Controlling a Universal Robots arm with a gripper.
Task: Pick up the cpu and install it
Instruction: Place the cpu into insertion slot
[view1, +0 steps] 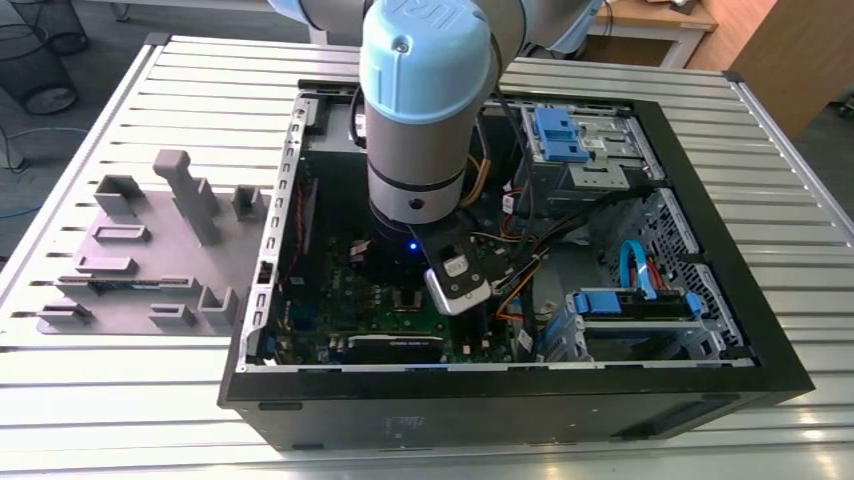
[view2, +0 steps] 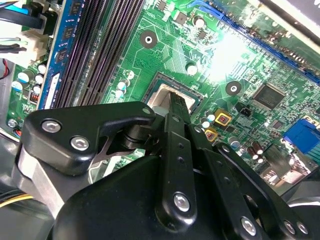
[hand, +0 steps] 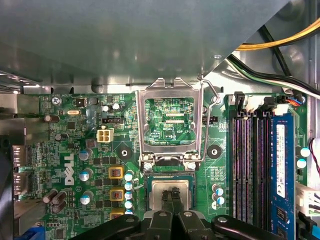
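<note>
The cpu (hand: 156, 193), a small silver-grey square, lies flat in the socket on the green motherboard (hand: 75, 165); it also shows as a pale square (view2: 161, 98) in the second wrist view. My gripper (hand: 170, 194) stands right over its middle, the two black fingers (view2: 176, 107) pressed together with nothing visible between them; I cannot tell whether the tips touch the chip. The hinged silver socket frame (hand: 170, 87) stands swung open beside the socket. In the exterior view the arm (view1: 416, 120) reaches down into the open computer case (view1: 694, 250).
Memory slots and a blue module (hand: 280, 170) run beside the socket. Yellow and black cables (hand: 280, 42) cross the case wall. Grey fixture blocks (view1: 147, 250) sit on the slatted table at the exterior view's left. Drive bays (view1: 561, 135) with blue latches are at the case's right side.
</note>
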